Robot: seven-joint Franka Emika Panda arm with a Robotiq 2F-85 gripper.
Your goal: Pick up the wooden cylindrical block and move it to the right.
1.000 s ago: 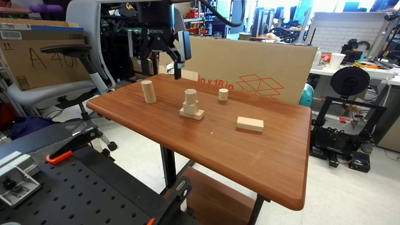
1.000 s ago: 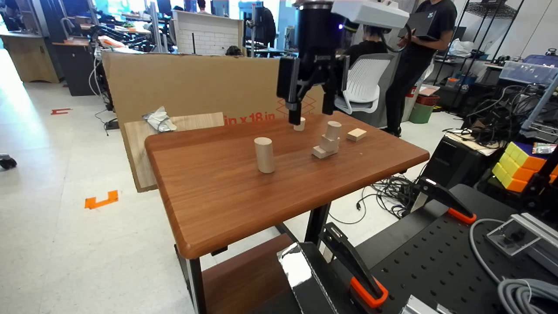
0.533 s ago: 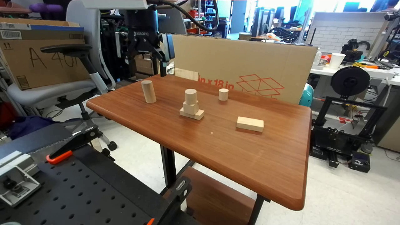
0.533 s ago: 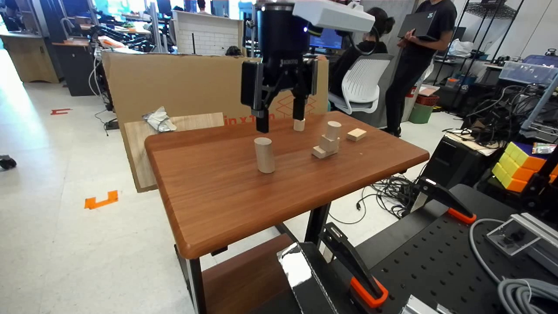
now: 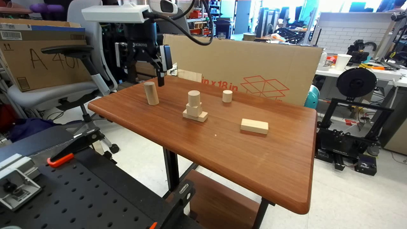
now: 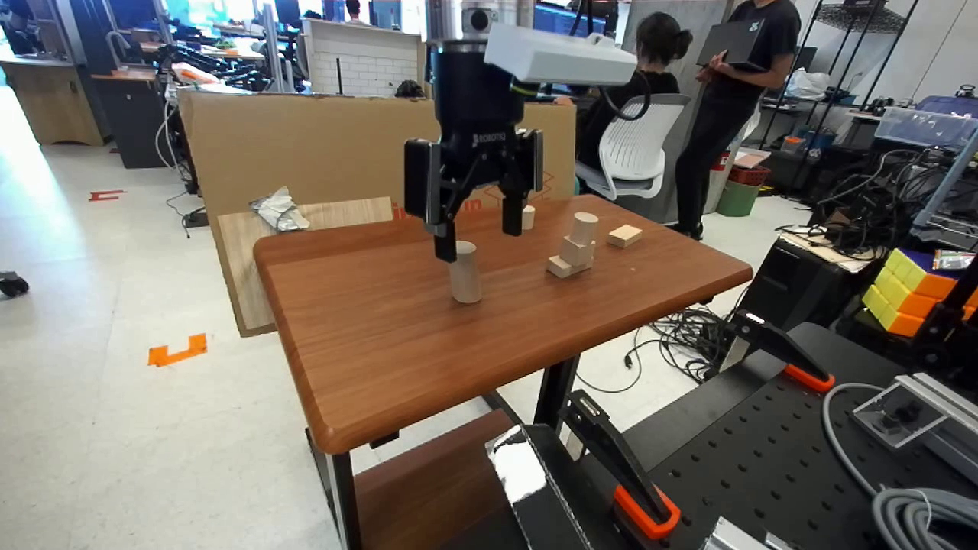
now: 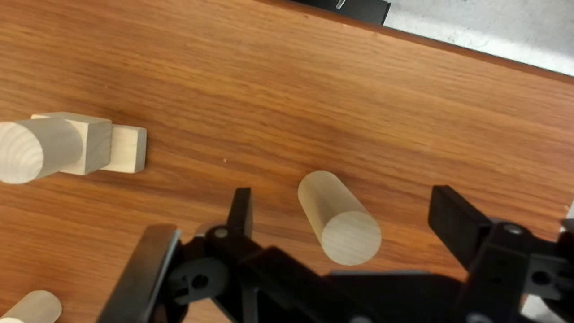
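Wooden cylinder: standing upright on the bench, under the claw; in the wrist view it shows between the two jaws. Claw spread wide, bench visible on either side of the wood, jaws clear of it. In an exterior view one jaw tip covers part of the cylinder's top; cannot tell whether the tips hang above that top or level with it.

Wooden stack: left of the claw as the wrist view has it, apart from the jaws; round piece over square block over flat base.

Short round block: upright, well apart from the claw, to its right in an exterior view. Flat block: lying in that view too, farther still from the claw.

Cardboard panel: upright, behind claw and bench. White housing: above the claw in both exterior views.
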